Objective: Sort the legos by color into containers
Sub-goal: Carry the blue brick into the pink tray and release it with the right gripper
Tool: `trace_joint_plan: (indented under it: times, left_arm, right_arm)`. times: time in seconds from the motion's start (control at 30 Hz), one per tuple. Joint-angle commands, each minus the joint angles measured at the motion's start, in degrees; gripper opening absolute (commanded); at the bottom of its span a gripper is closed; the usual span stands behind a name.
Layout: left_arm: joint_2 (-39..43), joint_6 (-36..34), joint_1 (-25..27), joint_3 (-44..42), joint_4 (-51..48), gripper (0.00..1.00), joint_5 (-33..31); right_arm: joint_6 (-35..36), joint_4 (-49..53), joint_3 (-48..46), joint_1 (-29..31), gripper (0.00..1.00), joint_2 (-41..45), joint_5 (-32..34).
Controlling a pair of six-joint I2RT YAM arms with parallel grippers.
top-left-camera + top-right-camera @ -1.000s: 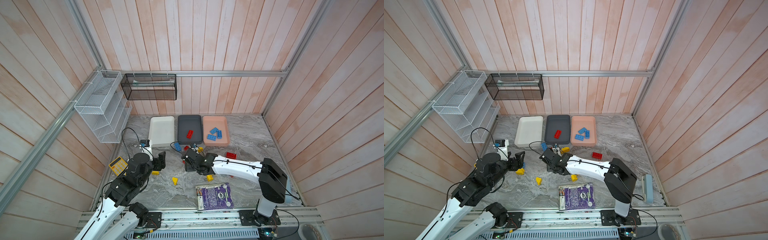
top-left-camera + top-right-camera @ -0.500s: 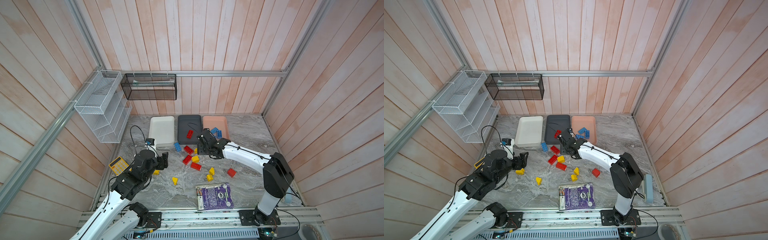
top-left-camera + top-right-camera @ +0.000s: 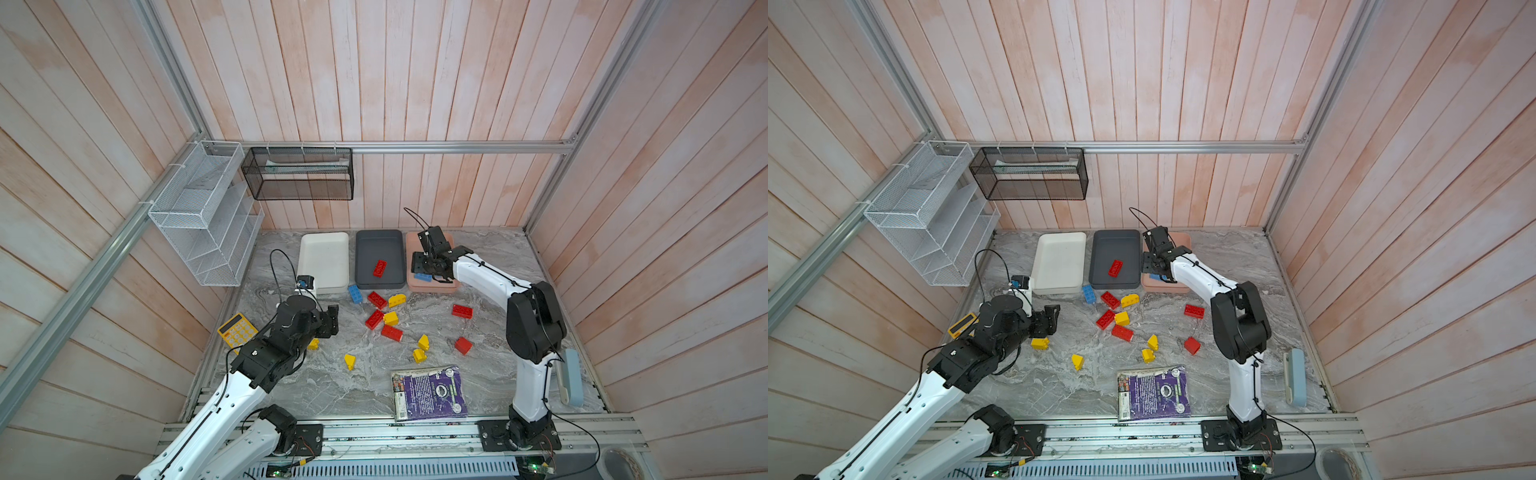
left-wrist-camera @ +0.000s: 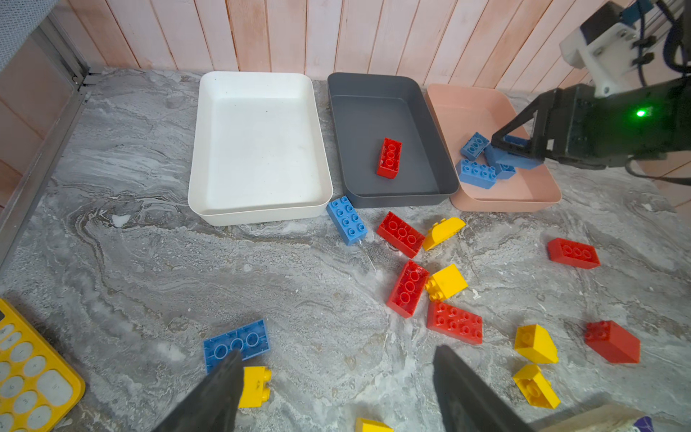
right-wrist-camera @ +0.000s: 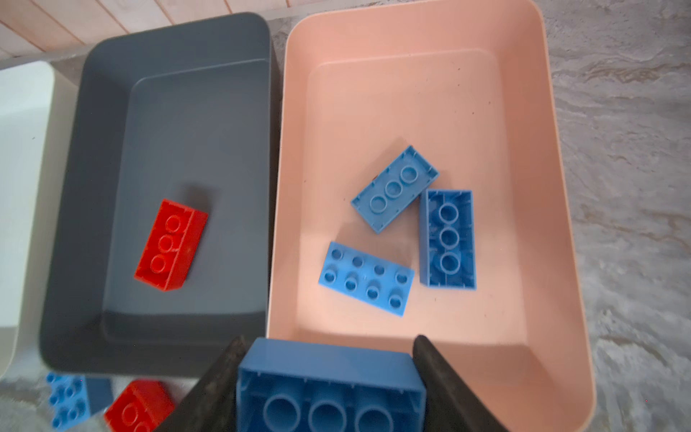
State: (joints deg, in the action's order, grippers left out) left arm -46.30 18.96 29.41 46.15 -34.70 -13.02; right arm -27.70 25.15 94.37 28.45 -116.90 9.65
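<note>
Right tool (image 5: 329, 341) is clamping a blue brick (image 5: 331, 381), hollow side facing the wrist camera, over the near edge of the pink tray (image 5: 374, 93). Three other blue bricks (image 5: 366, 278) are lying inside that tray. A red brick (image 5: 171, 245) is sitting in the grey tray (image 5: 187, 112). Left tool (image 4: 338, 353) is hovering with jaws wide apart, holding nothing, above the surface (image 4: 149, 243) near an upturned loose blue brick (image 4: 236, 340) and a yellow brick (image 4: 255, 385).

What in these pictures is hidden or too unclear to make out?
Pink tray: in both top views the right gripper covers much of its inside.
Calculator: cut off by the left wrist view's edge.
Purple book: title too small in both top views.
Held blue brick: cut off by the right wrist view's edge.
</note>
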Motion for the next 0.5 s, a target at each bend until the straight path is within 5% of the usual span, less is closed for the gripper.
trace_joint_plan:
  times: [0.0,0.27,0.47]
  left_arm:
    - [-0.3,-1.2,-1.0,-0.8,1.4,0.81,1.8]
    - [-1.1,-0.8,-1.5,-0.8,1.4,0.81,2.1]
    - [-2.2,-0.5,-1.9,-0.7,1.1,0.81,1.4]
  right_arm:
    - [1.4,0.7,5.8,-1.7,0.58,-4.4,-2.0]
    - [1.6,3.7,16.1,-4.1,0.82,-11.4,-2.9]
    - [1.6,3.5,15.5,-4.1,0.87,-9.2,-2.6]
